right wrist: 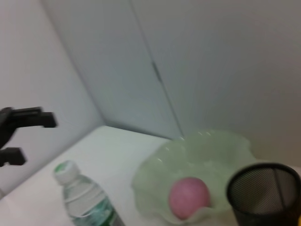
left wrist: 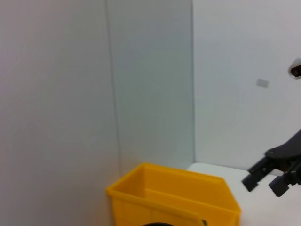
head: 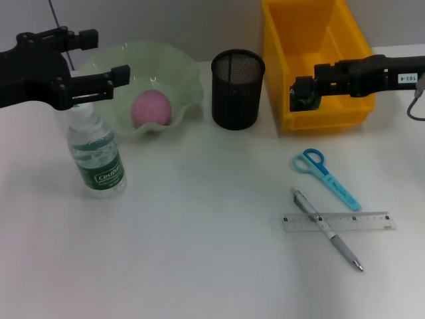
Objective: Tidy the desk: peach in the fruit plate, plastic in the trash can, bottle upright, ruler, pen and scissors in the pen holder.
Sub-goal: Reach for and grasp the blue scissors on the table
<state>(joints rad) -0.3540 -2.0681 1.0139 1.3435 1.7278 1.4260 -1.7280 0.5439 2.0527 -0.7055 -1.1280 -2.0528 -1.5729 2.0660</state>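
White desk (head: 199, 266) shows bottle (head: 96, 156) upright, so left gripper (head: 99, 60) hovers spread above it, while right gripper (head: 302, 93), also spread open, hangs over bin (head: 292, 40).

You had a matt white desk (head: 199, 266), smooth, no grain. Beside the pen holder (head: 237, 90), which was black wire mesh, matt and see-through, the trash can (head: 319, 66) was bright yellow hard plastic with a slight sheen. On the holder's other side the fruit plate (head: 182, 80) looked translucent pale green, glassy or plastic, smooth with a ruffled rim. Your peach (head: 152, 109) in it was dusty pink and matt. The bottle (head: 95, 156) was clear glossy plastic with a green printed label. The scissors (head: 325, 178) had light-blue plastic. The ruler (head: 372, 220) was clear plastic. The pen (head: 325, 229) was silver-grey, faintly shiny. Both grippers, left (head: 99, 56) and right (head: 302, 93), were matt black.
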